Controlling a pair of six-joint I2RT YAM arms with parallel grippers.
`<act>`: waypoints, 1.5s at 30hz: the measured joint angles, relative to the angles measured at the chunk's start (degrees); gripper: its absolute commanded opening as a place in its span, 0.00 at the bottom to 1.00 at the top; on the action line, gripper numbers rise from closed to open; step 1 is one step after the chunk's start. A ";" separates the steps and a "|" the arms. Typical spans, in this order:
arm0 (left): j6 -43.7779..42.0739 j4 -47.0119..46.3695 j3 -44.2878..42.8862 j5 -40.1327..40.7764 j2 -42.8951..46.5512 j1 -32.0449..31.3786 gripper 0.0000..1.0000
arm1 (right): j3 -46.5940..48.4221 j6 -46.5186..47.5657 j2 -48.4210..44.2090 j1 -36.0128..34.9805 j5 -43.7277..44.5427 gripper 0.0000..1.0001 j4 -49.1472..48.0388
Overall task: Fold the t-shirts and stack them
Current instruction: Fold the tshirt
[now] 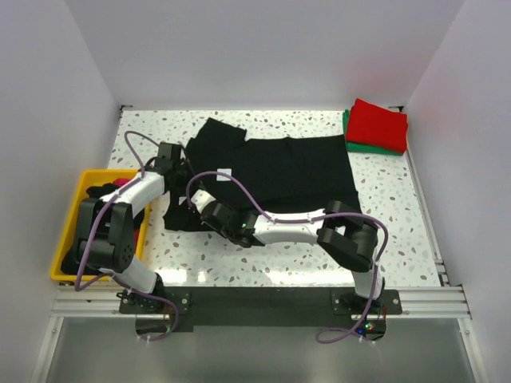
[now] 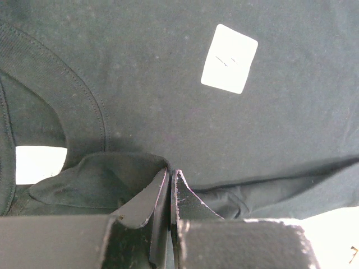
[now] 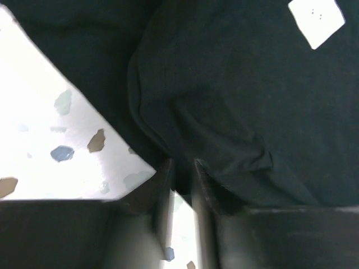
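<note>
A black t-shirt [image 1: 287, 171] lies spread across the middle of the speckled table, its white neck label [image 1: 224, 175] facing up. My left gripper [image 1: 177, 162] is at the shirt's collar end, and in the left wrist view [image 2: 171, 174] its jaws are pressed together with a fold of black cloth [image 2: 101, 179] bunched at the tips, below the label [image 2: 229, 58]. My right gripper [image 1: 196, 204] sits at the shirt's near left edge. In the right wrist view [image 3: 182, 165] its fingers stand narrow with the shirt's dark edge [image 3: 224, 112] between the tips.
A folded red t-shirt [image 1: 379, 124] rests on a green one [image 1: 350, 137] at the back right corner. A yellow bin [image 1: 68, 219] at the left edge holds dark cloth and a bit of pink [image 1: 121, 183]. White walls enclose the table [image 1: 391, 215].
</note>
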State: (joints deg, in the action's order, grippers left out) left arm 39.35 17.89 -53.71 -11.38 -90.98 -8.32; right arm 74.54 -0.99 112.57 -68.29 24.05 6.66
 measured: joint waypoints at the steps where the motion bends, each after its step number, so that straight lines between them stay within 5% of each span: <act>1: -0.02 0.02 -0.11 0.00 0.00 0.00 0.07 | 0.13 0.20 0.00 0.00 0.81 0.17 -0.04; 7: -0.02 0.20 -0.57 0.00 -0.04 0.04 0.07 | 1.20 0.13 0.00 0.48 3.48 0.00 0.00; 22: 0.07 0.11 -3.98 0.00 -4.81 0.09 0.11 | 7.67 -0.63 1.27 9.49 -1.07 0.00 0.00; 33: 0.57 -0.20 -5.25 0.11 -5.81 2.38 0.73 | 14.78 -2.27 7.17 13.84 -4.79 0.00 0.74; 41: 0.66 -0.68 -2.38 1.88 3.02 3.19 0.76 | 19.89 -6.67 8.70 18.84 -7.30 0.00 3.96; 45: 0.94 -1.27 2.36 1.99 7.45 3.19 0.70 | 23.28 -8.48 9.86 20.68 -7.52 0.00 5.66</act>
State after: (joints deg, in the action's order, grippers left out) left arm 40.29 16.62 -51.35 -9.39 -83.53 -5.13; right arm 97.82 -9.47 122.43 -47.62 16.53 12.32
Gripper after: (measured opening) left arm 0.740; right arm 0.010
